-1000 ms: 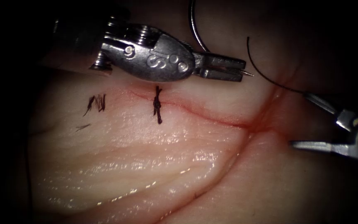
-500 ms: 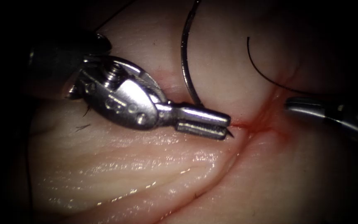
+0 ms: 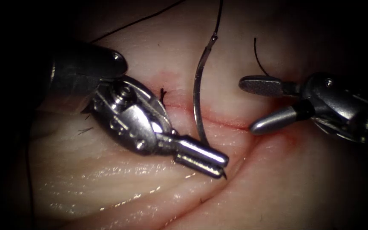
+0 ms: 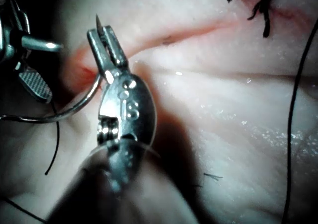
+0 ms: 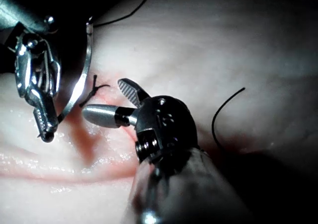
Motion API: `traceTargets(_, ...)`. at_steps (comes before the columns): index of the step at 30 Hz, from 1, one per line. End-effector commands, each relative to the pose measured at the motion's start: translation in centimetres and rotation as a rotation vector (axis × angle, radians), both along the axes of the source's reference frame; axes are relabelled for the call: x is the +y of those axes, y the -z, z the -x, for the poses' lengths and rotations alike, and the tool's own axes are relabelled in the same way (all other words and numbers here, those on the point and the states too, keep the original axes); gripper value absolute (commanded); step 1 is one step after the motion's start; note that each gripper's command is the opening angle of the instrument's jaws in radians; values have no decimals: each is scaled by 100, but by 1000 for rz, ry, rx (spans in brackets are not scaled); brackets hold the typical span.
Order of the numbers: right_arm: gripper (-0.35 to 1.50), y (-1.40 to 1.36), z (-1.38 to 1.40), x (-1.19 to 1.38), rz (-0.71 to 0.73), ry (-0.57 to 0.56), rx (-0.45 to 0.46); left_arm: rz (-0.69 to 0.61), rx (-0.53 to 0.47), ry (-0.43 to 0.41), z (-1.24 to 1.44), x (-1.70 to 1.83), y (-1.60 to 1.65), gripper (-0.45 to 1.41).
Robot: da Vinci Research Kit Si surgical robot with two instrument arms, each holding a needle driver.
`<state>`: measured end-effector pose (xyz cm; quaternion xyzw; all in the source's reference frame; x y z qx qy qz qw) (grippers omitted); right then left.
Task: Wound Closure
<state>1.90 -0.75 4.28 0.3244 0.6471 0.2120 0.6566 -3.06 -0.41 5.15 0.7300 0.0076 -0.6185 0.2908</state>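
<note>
Left tool [image 3: 218, 164], jaws clamped on the needle [image 3: 198, 98] near its point, sits low on the tissue [image 3: 120, 170] below the cut [image 3: 222, 122]. Needle arcs free above. Right tool [image 3: 252, 106] gapes, holding nothing. Good practice: keep that grip firm, point clear of tissue.
</note>
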Motion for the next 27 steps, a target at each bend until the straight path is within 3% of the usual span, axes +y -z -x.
traceTargets(1, 69, -1, -19, 6, -38, -3, 51, 33, -24, -7, 6, 1, -5, -45)
traceTargets(8, 68, 2, -44, 7, -135, 5, 131, 106, -55, 0, 6, -3, -6, -45)
traceTargets(15, 76, 5, -60, 6, -156, -15, 123, 130, -57, 13, 7, -3, -4, -45)
traceTargets(27, 54, 5, -68, 7, -160, -73, 93, 135, -39, 30, 12, -3, -2, -45)
